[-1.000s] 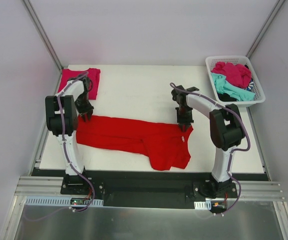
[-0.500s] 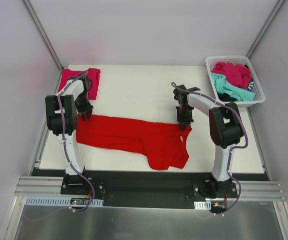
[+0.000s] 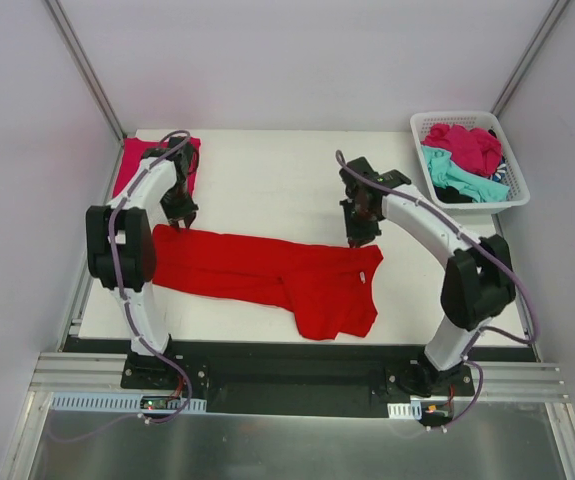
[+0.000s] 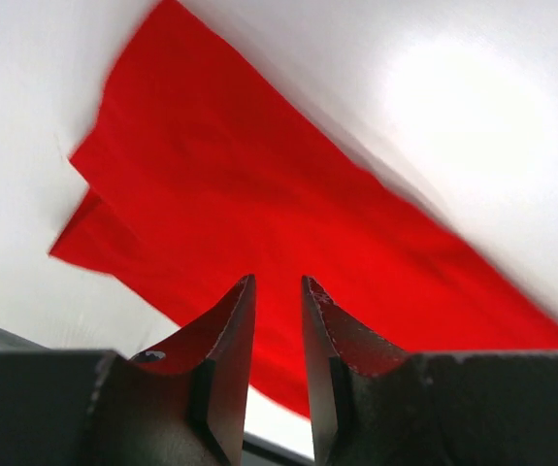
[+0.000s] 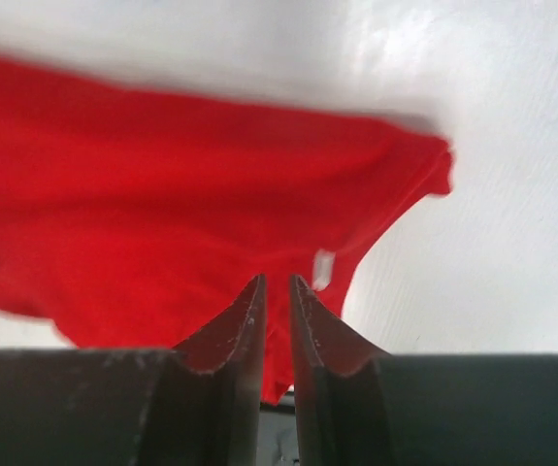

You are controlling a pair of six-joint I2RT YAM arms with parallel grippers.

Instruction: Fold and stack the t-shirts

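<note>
A large bright red t-shirt (image 3: 267, 270) lies folded in half lengthwise across the near half of the table, its neck label (image 5: 323, 269) showing in the right wrist view. My left gripper (image 3: 180, 218) hovers just above the shirt's far left corner (image 4: 259, 194). Its jaws (image 4: 279, 282) stand a narrow gap apart with nothing between them. My right gripper (image 3: 353, 236) hangs over the shirt's far right edge (image 5: 162, 194), its jaws (image 5: 278, 280) also slightly apart and empty. A folded magenta-pink t-shirt (image 3: 135, 160) rests at the far left corner.
A white lattice basket (image 3: 467, 117) at the far right holds a magenta shirt (image 3: 467, 145), a teal one (image 3: 457, 178) and a dark one (image 3: 502, 170). Bare white table (image 3: 267, 180) lies between the red shirt and the back edge.
Both arms have stretched out and lifted their grippers off the red shirt's far edge. The shirt stays flat where it lay.
</note>
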